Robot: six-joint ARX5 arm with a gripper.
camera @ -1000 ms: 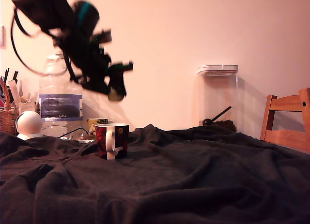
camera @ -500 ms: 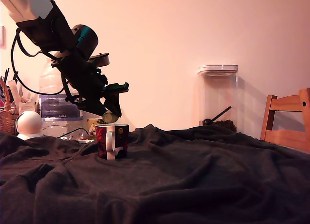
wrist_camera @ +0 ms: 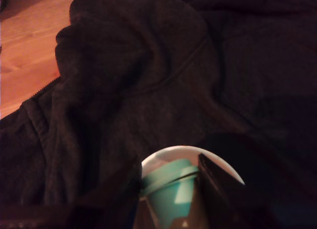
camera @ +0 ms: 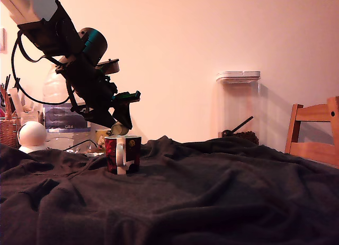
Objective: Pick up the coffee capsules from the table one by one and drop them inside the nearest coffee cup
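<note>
The red-and-black coffee cup (camera: 122,154) with a white handle stands on the dark cloth-covered table (camera: 212,197), towards the exterior view's left. My gripper (camera: 121,129) hangs just above its rim, shut on one pale greenish coffee capsule (camera: 118,130). The wrist view has the capsule (wrist_camera: 171,192) pinched between the two dark fingers (wrist_camera: 213,187), directly over the cup's white rim (wrist_camera: 218,162). I see no other capsules on the cloth.
Behind the cup stand a big clear water bottle (camera: 64,115), a white round object (camera: 32,135) and a basket (camera: 7,129). A tall clear lidded canister (camera: 239,107) is at the back, with a wooden chair (camera: 315,129) on the exterior view's right. The wrist view shows a wooden surface (wrist_camera: 25,46).
The arm swung down from higher up with the capsule until it reached the cup's rim. It has barely shifted over the last half second.
</note>
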